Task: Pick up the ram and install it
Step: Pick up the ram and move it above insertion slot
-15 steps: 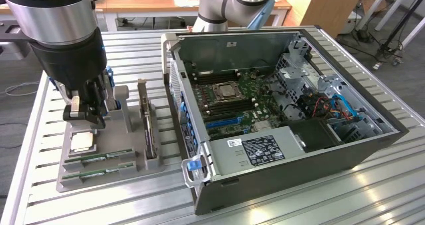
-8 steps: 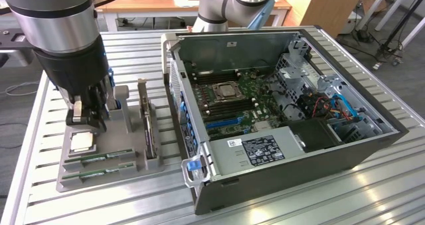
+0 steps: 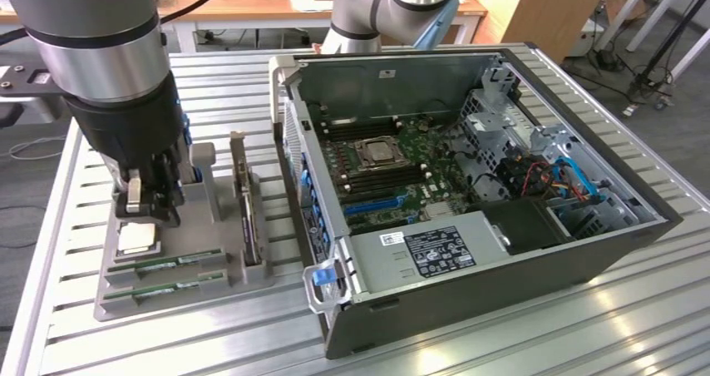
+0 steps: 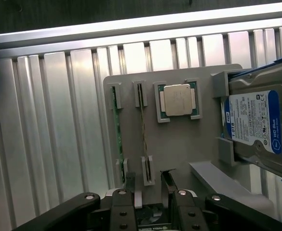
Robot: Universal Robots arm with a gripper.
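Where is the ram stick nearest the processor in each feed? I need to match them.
Exterior view: the ram stick lies in the grey holder at the exterior view's left, between the processor and the second stick.
Wrist view: the ram stick sits between the processor and the second stick.
Shared landmark: the silver processor.

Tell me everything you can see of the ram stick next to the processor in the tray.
That ram stick is a long, thin green board standing on edge. Both ends sit in slotted grey posts of the grey tray, which hold it upright. It runs parallel to a second stick, apart from it, with the processor on its other side. The open gripper is above the tray, not touching it.
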